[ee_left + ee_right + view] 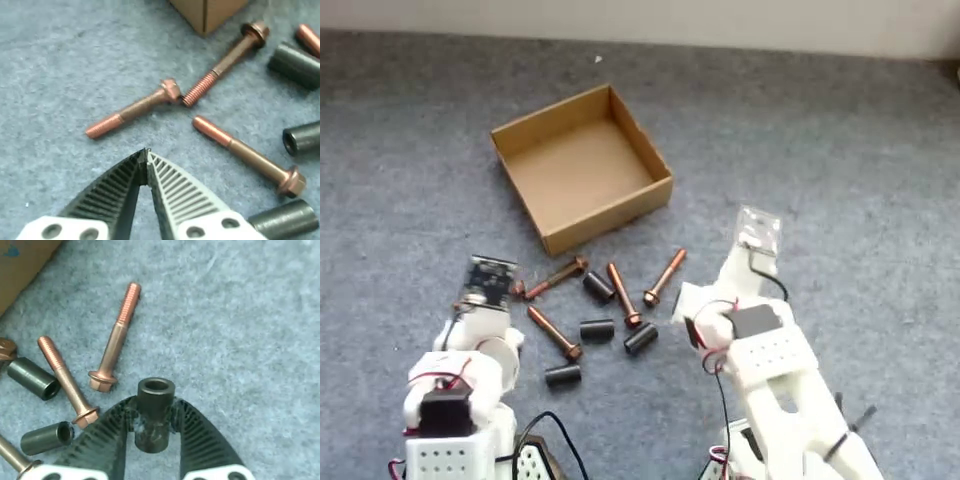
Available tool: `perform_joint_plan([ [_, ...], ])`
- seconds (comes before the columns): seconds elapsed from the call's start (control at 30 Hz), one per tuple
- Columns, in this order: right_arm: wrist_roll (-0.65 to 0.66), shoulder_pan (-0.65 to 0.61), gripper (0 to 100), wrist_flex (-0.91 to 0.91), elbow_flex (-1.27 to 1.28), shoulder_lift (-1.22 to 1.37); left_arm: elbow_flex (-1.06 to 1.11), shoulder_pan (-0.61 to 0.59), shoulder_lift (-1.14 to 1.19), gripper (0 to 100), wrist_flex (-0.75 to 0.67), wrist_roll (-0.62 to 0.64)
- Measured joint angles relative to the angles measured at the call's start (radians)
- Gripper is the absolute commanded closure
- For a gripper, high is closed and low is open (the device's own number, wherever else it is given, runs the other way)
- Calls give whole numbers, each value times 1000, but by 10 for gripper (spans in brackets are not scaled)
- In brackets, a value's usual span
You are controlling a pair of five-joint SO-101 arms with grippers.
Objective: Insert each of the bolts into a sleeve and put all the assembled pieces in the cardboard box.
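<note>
Above grey carpet (250, 315), right jaws pinch a dark tubular sleeve (155, 415), left jaws closed.

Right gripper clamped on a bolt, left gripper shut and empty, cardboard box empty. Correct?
One thing is off: the right gripper is clamped on a dark sleeve, not a bolt, as the right wrist view shows. The rest holds: the left gripper is shut and empty, and the cardboard box is empty.

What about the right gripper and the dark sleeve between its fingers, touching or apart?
Touching. The right wrist view shows the right gripper with both fingers pressed against opposite sides of the sleeve, no gap on either side.
</note>
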Motion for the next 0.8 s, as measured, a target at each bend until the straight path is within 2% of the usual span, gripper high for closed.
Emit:
perform_joint_plan([
  [0.13,0,8,993,-60,63,-58,-115,-34,0,992,0,-26],
  [0.33,0,8,993,-75,69,-69,-235,-35,0,992,0,-275],
  [0.6,0,21,993,-78,69,-69,-361,-35,18,988,0,-385],
  [0.8,0,97,993,-78,69,-69,-473,-34,301,810,0,-479],
])
